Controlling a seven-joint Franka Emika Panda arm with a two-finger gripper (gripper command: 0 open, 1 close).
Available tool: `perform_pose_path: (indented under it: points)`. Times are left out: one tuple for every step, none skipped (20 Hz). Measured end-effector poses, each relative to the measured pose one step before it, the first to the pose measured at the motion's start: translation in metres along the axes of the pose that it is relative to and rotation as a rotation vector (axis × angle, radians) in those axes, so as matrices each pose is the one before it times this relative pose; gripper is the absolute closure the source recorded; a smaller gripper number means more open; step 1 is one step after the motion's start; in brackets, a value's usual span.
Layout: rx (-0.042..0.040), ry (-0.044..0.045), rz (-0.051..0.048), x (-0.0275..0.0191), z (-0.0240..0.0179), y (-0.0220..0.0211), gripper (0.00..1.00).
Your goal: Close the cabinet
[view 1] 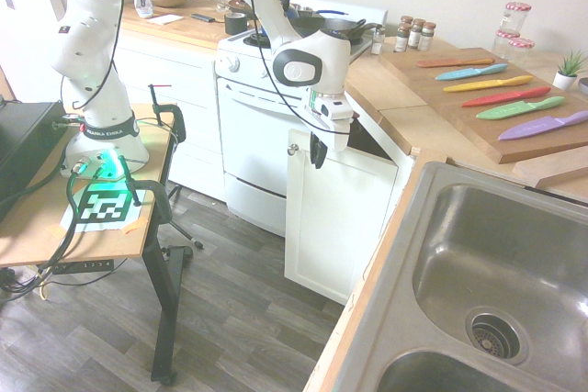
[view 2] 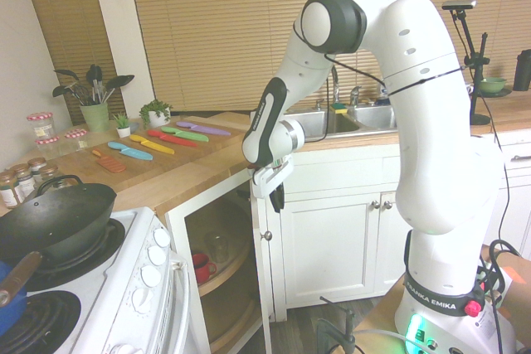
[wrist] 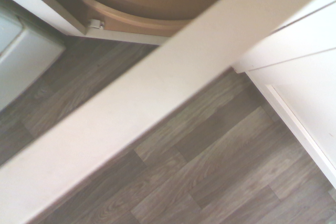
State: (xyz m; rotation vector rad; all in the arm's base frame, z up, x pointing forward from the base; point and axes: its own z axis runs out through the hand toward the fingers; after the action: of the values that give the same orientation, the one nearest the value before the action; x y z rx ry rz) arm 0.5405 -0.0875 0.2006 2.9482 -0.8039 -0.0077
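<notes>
The white cabinet door (view 1: 342,222) with its recessed panel stands swung out from the corner base cabinet (view 2: 217,264), next to the stove. Its small round silver knob (view 1: 292,149) sits near the top corner. My gripper (view 1: 318,153) hangs at the door's upper edge, just beside the knob on the outer face, and its dark fingers look shut with nothing between them. From the other side the gripper (view 2: 275,196) is right above the door's thin edge (view 2: 262,288). In the wrist view the door's top edge (wrist: 157,98) crosses the picture diagonally, over the wooden shelves.
Round wooden shelves inside hold a red mug (view 2: 200,269) and a glass jar (view 2: 217,248). The white oven (view 1: 253,149) stands left of the door. Coloured knives (view 1: 501,89) lie on the counter, and a steel sink (view 1: 496,263) is nearby. Grey plank floor (view 1: 239,319) lies below.
</notes>
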Motion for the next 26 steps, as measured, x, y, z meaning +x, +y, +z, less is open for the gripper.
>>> perform_pose_path:
  points:
    - [0.00064,0.00009,-0.00385,-0.0008,-0.00018,-0.00204,1.0]
    - [0.00074,0.00035,-0.00494,-0.00099,-0.00032,-0.0026,1.0]
    - [0.00111,0.00073,-0.00576,-0.00112,-0.00055,-0.00335,1.0]
    - [0.00173,0.00147,-0.00661,-0.00084,-0.00087,-0.00382,1.0]
    - [0.00214,0.00177,-0.00671,-0.00047,-0.00136,-0.00432,1.0]
    - [0.00441,0.00196,-0.00553,0.00003,-0.00216,-0.00529,1.0]
    - [0.00726,-0.00039,-0.00361,-0.00009,-0.00246,-0.0063,1.0]
    - [0.00723,-0.00365,-0.00353,-0.00028,-0.00264,-0.00696,1.0]
    - [0.00679,-0.00416,-0.00371,-0.00027,-0.00257,-0.00706,1.0]
    - [0.00306,-0.00645,-0.00645,-0.00099,-0.00131,-0.00684,1.0]
    - [0.00023,-0.00486,-0.00421,-0.0003,0.0001,-0.00437,1.0]
    - [0.00451,-0.00657,0.00012,-0.00025,0.00166,-0.00491,1.0]
    - [0.00168,-0.0105,0.00117,0.00007,0.00353,-0.00379,1.0]
    - [0.00492,-0.00906,0.00551,0.0012,0.00397,-0.00378,1.0]
    - [0.00329,-0.01004,0.00222,0.00137,0.00443,-0.0046,1.0]
    - [0.00493,-0.0089,0.00289,0.00205,0.00308,-0.00496,1.0]
    - [0.00749,-0.0073,0.00164,0.00214,0.00202,-0.00682,1.0]
    - [0.00712,-0.00505,-0.00448,0.0026,-0.0002,-0.00898,1.0]
    - [0.00654,-0.00268,-0.00746,0.00204,-0.00215,-0.01071,1.0]
    - [0.00638,-0.00054,-0.00669,0.00206,-0.00395,-0.01257,1.0]
    - [0.00431,0.00011,-0.00646,0.00146,-0.00528,-0.01328,1.0]
    - [0.00378,-0.00001,-0.00379,0.00105,-0.00621,-0.01349,1.0]
    - [0.00505,-0.00232,0.00217,0.00168,-0.00668,-0.01312,1.0]
    - [0.01165,-0.00588,0.00305,0.00319,-0.00754,-0.01363,1.0]
    - [0.00867,-0.00755,0.0033,0.00416,-0.00618,-0.01069,1.0]
    - [0.00106,-0.0058,0.00542,0.00425,-0.00315,-0.0076,1.0]
